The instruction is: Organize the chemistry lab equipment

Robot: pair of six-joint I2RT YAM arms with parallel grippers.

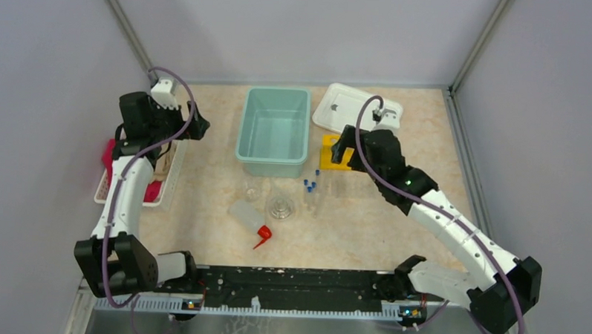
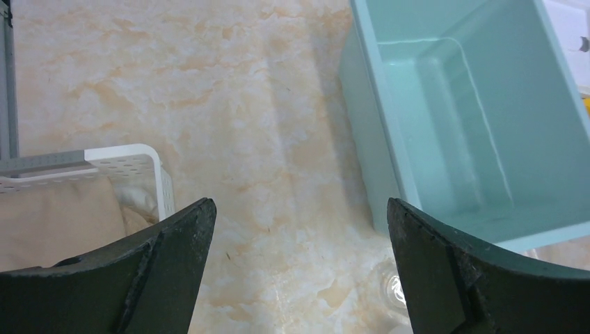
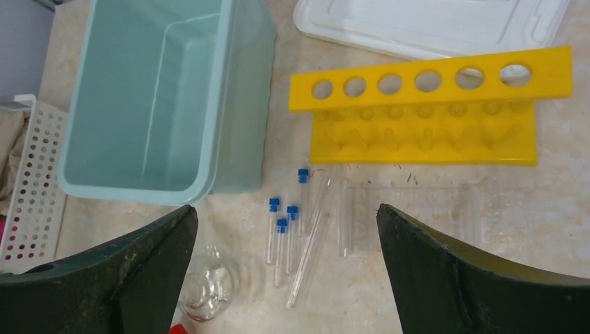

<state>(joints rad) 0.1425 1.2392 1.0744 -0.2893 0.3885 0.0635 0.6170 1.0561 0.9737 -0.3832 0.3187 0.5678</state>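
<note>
Several small blue-capped tubes (image 3: 280, 233) lie on the table beside plain glass tubes (image 3: 309, 243), in front of the yellow holed rack (image 3: 431, 104). They also show in the top view (image 1: 309, 186), as does the rack (image 1: 336, 153). A glass flask (image 1: 280, 206), a small beaker (image 1: 251, 189) and the squeeze bottle (image 1: 245, 216) with red spout (image 1: 262, 235) sit nearer the arms. My right gripper (image 3: 285, 212) is open and empty above the tubes. My left gripper (image 2: 299, 209) is open and empty over bare table between basket and bin.
A teal bin (image 1: 272, 160) stands mid-table, also in the left wrist view (image 2: 369, 104) and the right wrist view (image 3: 139, 188). A white lid (image 1: 354, 106) lies behind the rack. A white slatted basket (image 1: 172, 170) with pink and tan cloths sits at the left edge.
</note>
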